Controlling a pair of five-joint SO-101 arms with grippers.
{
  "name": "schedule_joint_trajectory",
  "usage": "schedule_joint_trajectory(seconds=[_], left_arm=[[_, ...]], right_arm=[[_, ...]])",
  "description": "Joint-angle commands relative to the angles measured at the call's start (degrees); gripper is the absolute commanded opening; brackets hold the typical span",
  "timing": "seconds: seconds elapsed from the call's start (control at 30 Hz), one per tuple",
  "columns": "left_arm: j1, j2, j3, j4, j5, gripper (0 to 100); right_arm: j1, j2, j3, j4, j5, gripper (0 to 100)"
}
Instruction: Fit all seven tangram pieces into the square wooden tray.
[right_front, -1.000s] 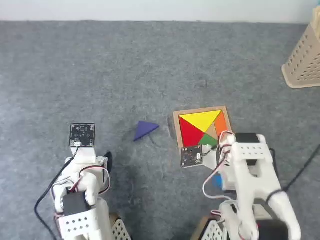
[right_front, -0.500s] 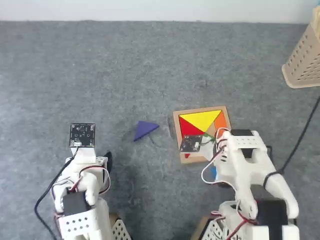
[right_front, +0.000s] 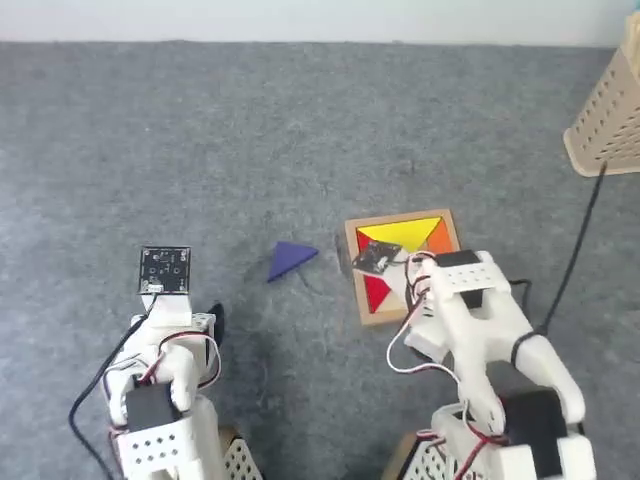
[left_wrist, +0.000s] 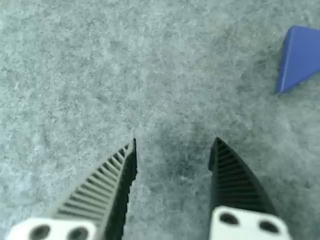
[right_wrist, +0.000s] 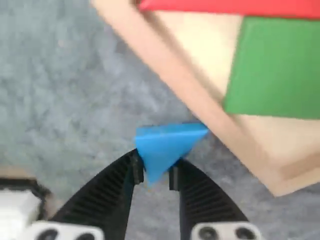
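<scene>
1. In the right wrist view, the right gripper has its fingers pinched narrowly on one corner of a light blue triangle. In the high view the arm's own body lies over that spot.
2. The light blue triangle sits just outside the wooden tray, at its rim, above the grey counter. Whether it touches the rim cannot be told.
3. Inside that rim lie a green piece and, at the frame's top edge, a red piece. Bare wood shows between them and the rim.
4. In the left wrist view, the left gripper has its fingers spread wide with nothing between them, low over the counter. A dark blue triangle lies well apart at the upper right.
5. The high view places the dark blue triangle near the tray's left side, with open counter all round it.
6. It also shows a yellow triangle along the tray's far edge and an orange piece at its far right corner.
7. Beyond, the counter runs open across the upper half. A beige basket stands at the upper right edge.
</scene>
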Motion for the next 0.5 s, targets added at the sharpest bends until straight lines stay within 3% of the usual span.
schedule_joint_trajectory(seconds=[0.0,0.27,0.47], left_arm=[[-0.26,-0.97,-0.22,0.35,0.44,23],[-0.26,-0.97,-0.22,0.35,0.44,23],[-0.26,-0.97,-0.22,0.35,0.44,23]], right_arm=[[-3.74,-0.40,-5.01,-0.04,-5.98,6.9],[-7.60,0.04,-7.56,4.79,-20.22,20.1],[-9.36,0.22,-9.41,4.70,-36.22,18.6]])
